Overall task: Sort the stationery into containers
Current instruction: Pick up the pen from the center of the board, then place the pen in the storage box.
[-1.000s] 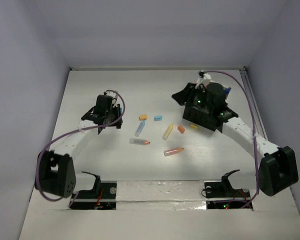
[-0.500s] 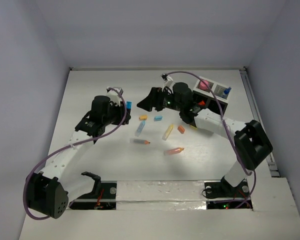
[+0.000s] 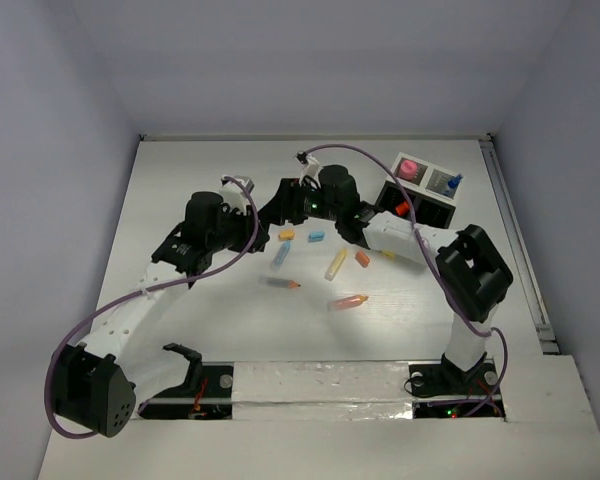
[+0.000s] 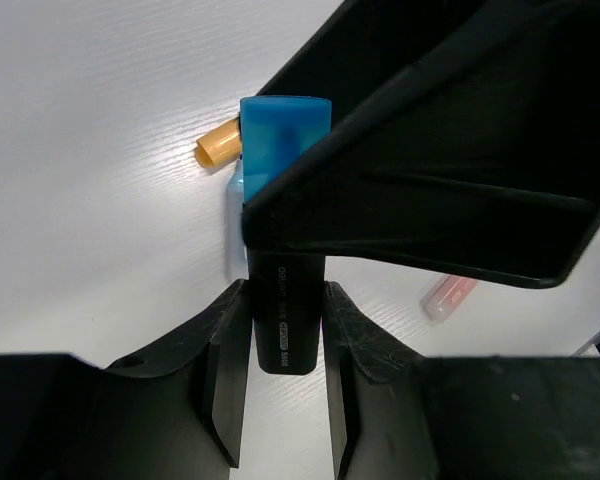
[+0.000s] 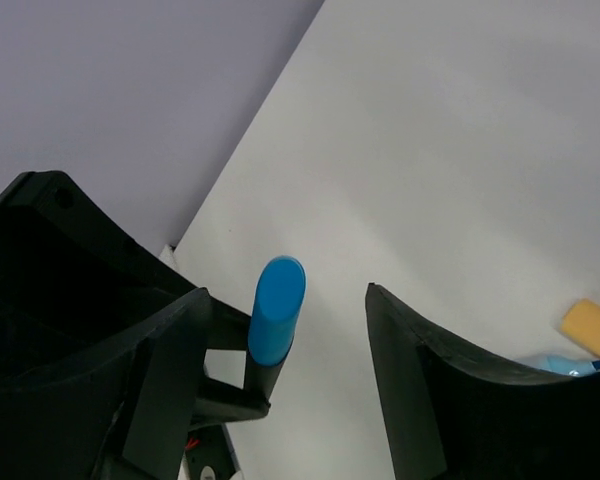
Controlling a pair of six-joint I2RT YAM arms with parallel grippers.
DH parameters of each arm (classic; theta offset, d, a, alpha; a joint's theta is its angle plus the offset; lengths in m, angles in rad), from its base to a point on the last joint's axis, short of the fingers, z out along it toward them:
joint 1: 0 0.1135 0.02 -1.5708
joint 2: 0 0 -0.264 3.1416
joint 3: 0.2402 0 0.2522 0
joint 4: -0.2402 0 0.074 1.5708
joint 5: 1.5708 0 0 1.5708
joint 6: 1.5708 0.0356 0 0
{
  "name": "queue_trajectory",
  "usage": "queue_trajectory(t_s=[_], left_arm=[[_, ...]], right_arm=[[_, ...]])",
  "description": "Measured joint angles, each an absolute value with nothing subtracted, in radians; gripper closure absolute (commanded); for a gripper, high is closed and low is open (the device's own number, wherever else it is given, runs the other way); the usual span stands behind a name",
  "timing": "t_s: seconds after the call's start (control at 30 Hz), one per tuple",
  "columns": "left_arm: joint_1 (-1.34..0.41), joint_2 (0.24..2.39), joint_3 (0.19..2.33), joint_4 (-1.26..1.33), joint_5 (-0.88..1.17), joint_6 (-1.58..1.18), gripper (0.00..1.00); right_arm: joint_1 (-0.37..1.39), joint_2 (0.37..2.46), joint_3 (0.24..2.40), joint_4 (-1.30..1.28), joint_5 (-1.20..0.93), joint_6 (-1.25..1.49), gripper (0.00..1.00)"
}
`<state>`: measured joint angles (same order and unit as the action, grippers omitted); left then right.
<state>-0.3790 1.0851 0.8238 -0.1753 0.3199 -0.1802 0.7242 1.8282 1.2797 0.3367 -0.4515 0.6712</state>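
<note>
1. Both arms reach from their bases at the near edge of the worktop (image 3: 230, 330) toward its middle.
2. Nearest loose stationery: a clear orange-tipped stick (image 3: 349, 301) and a second clear stick (image 3: 280, 284). Both lie flat and do not touch.
3. Next row, left to right: a light-blue stick (image 3: 280, 257), a yellow stick (image 3: 335, 263), an orange block (image 3: 362, 258) and a small yellow piece (image 3: 387, 254). The orange block lies just beside the yellow stick.
4. Just beyond that row, an orange-yellow block (image 3: 286, 235) and a light-blue block (image 3: 316, 237) lie side by side, apart.
5. Left gripper (image 4: 284, 305): the jaws pinch the black barrel of a blue-capped marker (image 4: 285, 140). The marker is held off the worktop, cap end pointing away from the wrist.
6. Right gripper (image 5: 285, 300): the jaws are spread, one finger on each side of the blue cap. A wide gap shows on one side; contact on the other side cannot be told. In the left wrist view, one right finger crosses in front of the barrel just below the cap.
7. Far right: the black box (image 3: 435, 208) with a white-edged rim stands well apart from both grippers. A pink round piece (image 3: 407, 167) sits in a far compartment, a blue item (image 3: 453, 182) in the compartment beside it, and a red item (image 3: 401, 208) in a nearer compartment.
</note>
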Motion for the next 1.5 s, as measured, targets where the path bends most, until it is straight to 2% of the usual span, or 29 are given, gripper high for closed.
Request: queue_trajectory(t_s=[0.07, 0.17, 0.23, 0.33, 0.37, 0.43, 0.5, 0.57, 0.87, 1.23, 1.5], left_arm=[[-0.382, 1.085, 0.824, -0.175, 0.324, -0.179, 0.8], [-0.385, 1.085, 0.824, -0.176, 0.323, -0.179, 0.7], [-0.385, 1.085, 0.824, -0.176, 0.322, -0.177, 0.66], [-0.385, 1.085, 0.824, -0.175, 0.318, -0.176, 0.59], [-0.385, 1.084, 0.824, -0.175, 0.316, -0.176, 0.5], [-0.385, 1.084, 0.823, -0.175, 0.314, -0.173, 0.42], [-0.387, 1.082, 0.823, -0.174, 0.315, -0.172, 0.35], [-0.39, 1.074, 0.815, -0.168, 0.317, -0.173, 0.32], [-0.405, 0.999, 0.804, -0.165, 0.322, -0.165, 0.33], [-0.405, 0.97, 0.804, -0.164, 0.304, -0.166, 0.33], [-0.405, 0.939, 0.793, -0.155, 0.301, -0.167, 0.4]], right_arm=[[0.73, 1.843, 1.296, 0.336, -0.453, 0.67, 0.47], [0.739, 1.852, 1.301, 0.336, -0.452, 0.673, 0.63], [0.741, 1.854, 1.301, 0.331, -0.448, 0.675, 0.75], [0.742, 1.853, 1.301, 0.329, -0.44, 0.677, 0.86], [0.742, 1.853, 1.3, 0.329, -0.437, 0.675, 0.88], [0.742, 1.853, 1.3, 0.329, -0.429, 0.675, 0.92], [0.741, 1.851, 1.298, 0.328, -0.413, 0.674, 0.94], [0.741, 1.847, 1.298, 0.322, -0.389, 0.669, 0.96], [0.675, 1.742, 1.291, 0.266, -0.254, 0.617, 0.99], [0.264, 1.391, 1.089, 0.209, -0.034, 0.499, 0.99], [0.221, 1.354, 1.038, 0.145, 0.13, 0.371, 0.99]])
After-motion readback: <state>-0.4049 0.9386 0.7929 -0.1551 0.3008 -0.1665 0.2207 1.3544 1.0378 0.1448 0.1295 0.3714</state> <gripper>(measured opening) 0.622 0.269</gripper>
